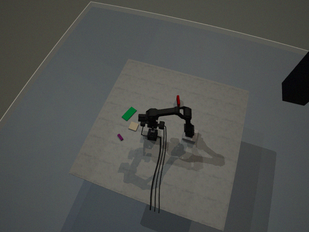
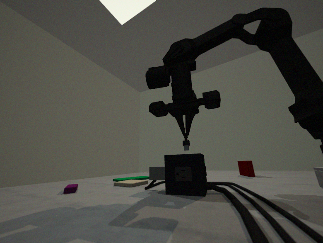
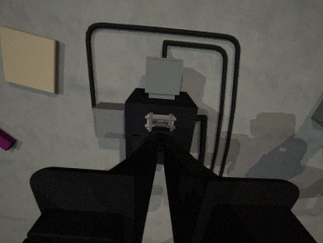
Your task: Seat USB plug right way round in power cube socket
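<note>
The black power cube (image 1: 152, 136) (image 2: 184, 174) (image 3: 137, 110) stands on the table. My gripper (image 2: 185, 134) (image 3: 161, 140) is shut on the USB plug (image 2: 185, 143) and points down above the cube. The plug has a dark body and a pale metal end that points down. In the exterior view a gap shows between the metal end and the cube's top, so the plug is out of the socket. The pale-rimmed socket (image 3: 161, 121) shows on the cube's top in the wrist view. The fingers hide most of the plug there, and which way round it faces cannot be told.
Grey adapters (image 2: 156, 173) (image 3: 164, 76) (image 3: 109, 120) sit at the cube's sides, with black cables (image 1: 156, 172) (image 2: 242, 209) (image 3: 166, 30) around it. A cream tile (image 1: 133, 126) (image 2: 130, 183) (image 3: 29, 60), green slab (image 1: 128, 113) (image 2: 131, 178), purple block (image 1: 120, 137) (image 2: 70, 188) (image 3: 6, 140) and red block (image 1: 178, 100) (image 2: 245, 168) lie around.
</note>
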You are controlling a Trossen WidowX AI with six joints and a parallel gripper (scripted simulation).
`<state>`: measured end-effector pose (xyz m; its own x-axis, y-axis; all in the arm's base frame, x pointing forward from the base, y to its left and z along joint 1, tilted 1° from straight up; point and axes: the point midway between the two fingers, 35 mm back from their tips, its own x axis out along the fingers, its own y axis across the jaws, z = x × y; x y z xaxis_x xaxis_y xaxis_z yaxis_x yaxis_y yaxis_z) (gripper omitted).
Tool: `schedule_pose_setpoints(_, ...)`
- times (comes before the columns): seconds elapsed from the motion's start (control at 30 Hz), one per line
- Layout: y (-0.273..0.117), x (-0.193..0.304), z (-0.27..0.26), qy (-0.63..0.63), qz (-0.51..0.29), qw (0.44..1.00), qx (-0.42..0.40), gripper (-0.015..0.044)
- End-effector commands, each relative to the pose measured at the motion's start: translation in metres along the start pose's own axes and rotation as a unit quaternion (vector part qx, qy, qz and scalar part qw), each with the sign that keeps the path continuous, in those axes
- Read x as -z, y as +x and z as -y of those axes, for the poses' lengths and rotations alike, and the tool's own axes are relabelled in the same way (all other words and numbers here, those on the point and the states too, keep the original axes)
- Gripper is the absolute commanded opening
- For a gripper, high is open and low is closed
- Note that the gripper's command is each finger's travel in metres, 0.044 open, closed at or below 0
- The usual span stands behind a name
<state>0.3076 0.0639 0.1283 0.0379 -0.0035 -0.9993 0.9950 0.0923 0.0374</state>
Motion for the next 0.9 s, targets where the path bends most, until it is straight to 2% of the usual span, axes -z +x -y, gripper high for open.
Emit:
schedule_pose_setpoints(0.0, -0.0031, 0.0001, -0.0001, 0.0, 0.0, 1.0, -0.001, 0.0)
schedule_pose_setpoints(0.5, -0.0098, 0.0, -0.0001, -0.008, 0.0, 1.0, 0.0, 0.0)
schedule_pose_setpoints(0.87, -0.0087, 0.0, 0.0, -0.137, 0.0, 0.991, 0.0, 0.0)
